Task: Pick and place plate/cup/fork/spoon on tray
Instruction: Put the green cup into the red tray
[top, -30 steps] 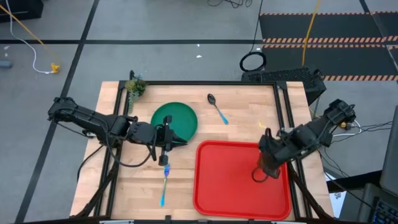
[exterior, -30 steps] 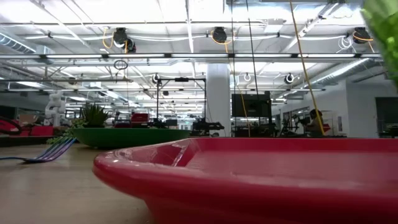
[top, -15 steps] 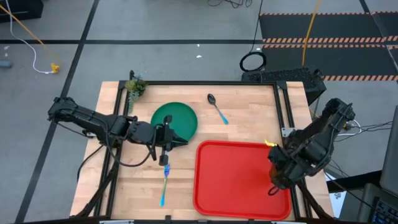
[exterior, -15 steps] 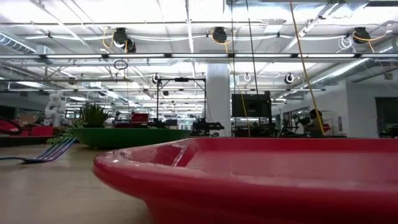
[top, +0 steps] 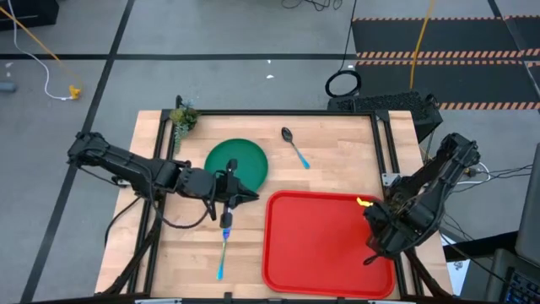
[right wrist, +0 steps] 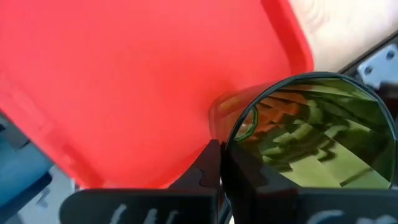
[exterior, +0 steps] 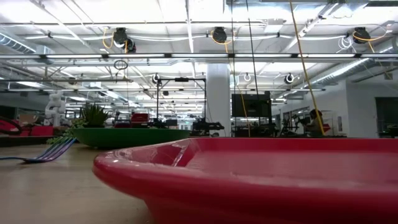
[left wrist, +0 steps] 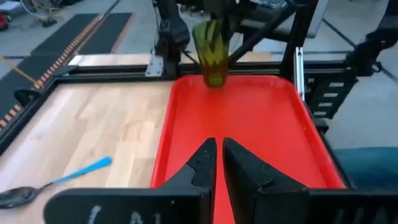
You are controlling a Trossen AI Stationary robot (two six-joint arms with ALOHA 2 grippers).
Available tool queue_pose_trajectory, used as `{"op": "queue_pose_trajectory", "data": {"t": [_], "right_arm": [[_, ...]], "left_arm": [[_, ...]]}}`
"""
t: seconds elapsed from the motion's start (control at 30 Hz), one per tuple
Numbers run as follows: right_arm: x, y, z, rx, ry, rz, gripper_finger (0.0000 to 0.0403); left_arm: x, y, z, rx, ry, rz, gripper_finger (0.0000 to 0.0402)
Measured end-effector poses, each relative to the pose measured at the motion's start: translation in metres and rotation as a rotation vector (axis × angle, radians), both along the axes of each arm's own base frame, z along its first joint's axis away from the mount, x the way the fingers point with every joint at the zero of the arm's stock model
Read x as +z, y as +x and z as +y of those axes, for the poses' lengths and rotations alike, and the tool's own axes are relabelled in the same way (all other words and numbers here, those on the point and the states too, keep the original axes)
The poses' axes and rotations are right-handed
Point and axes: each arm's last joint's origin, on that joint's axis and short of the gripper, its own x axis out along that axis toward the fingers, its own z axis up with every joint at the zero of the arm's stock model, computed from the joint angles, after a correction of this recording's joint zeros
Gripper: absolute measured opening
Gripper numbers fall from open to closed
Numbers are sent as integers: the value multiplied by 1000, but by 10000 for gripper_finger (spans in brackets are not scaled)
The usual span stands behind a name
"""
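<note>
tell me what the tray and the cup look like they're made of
The tray looks like glossy moulded plastic: uniform bright red, rounded rim with soft highlights in the low view. The cup appears to be translucent olive-green plastic or glass, since light passes through its wall; which one is unclear.

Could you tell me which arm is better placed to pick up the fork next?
Left: the left gripper hovers empty near the fork, while the right gripper pinches the cup over the tray's right edge.
</note>
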Motion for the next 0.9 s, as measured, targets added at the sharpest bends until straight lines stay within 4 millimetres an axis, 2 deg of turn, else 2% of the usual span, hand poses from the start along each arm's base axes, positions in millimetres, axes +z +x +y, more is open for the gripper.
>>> {"op": "queue_pose_trajectory", "data": {"t": [0.3,0.63,0.9], "right_arm": [[-7,2,-5,6,-90,-54,0],[-28,2,-13,22,-150,16,0],[-28,2,-13,13,-151,18,3]], "left_arm": [[-1,8,-1,-6,17,-33,33],[-1,8,-2,-12,32,-36,33],[-1,8,-1,-23,63,-40,33]]}}
